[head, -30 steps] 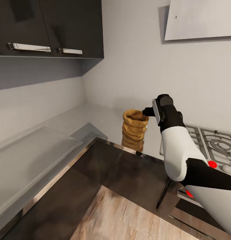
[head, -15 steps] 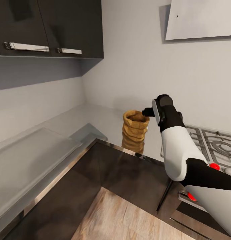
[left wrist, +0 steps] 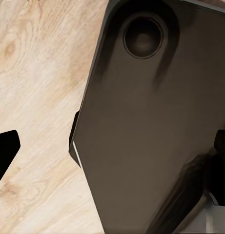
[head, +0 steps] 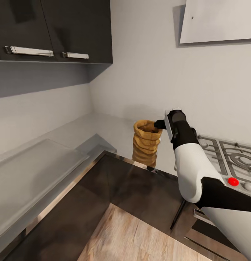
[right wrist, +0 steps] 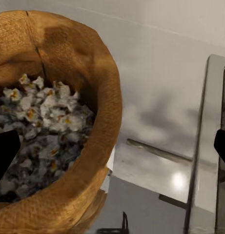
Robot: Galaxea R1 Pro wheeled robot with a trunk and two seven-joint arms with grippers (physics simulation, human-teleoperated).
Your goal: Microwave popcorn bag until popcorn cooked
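**Right arm reaches over the popcorn bag at the counter corner**

The popcorn bag (head: 147,142) stands upright on the grey countertop (head: 103,127), near its metallic front edge and just left of the gas hob (head: 230,156). The right arm stretches forward from the lower right of the head view, white forearm rising to a dark wrist, with the right gripper (head: 159,124) level with the bag's rolled rim on its hob side. In the right wrist view the bag (right wrist: 53,122) sits close below the camera, its mouth open on white and yellow popcorn kernels (right wrist: 39,126); one dark fingertip (right wrist: 5,151) shows over the bag's opening and the other at the far edge above the hob's rim, so the fingers stand spread wide, with the near wall of the bag between them. Whether either finger touches the paper cannot be told.

The left gripper's (left wrist: 112,156) fingertips sit wide apart, pointing down at a dark robot part (left wrist: 151,122) over the wooden floor (left wrist: 39,87).

Dark wall cabinets (head: 53,29) hang at upper left.
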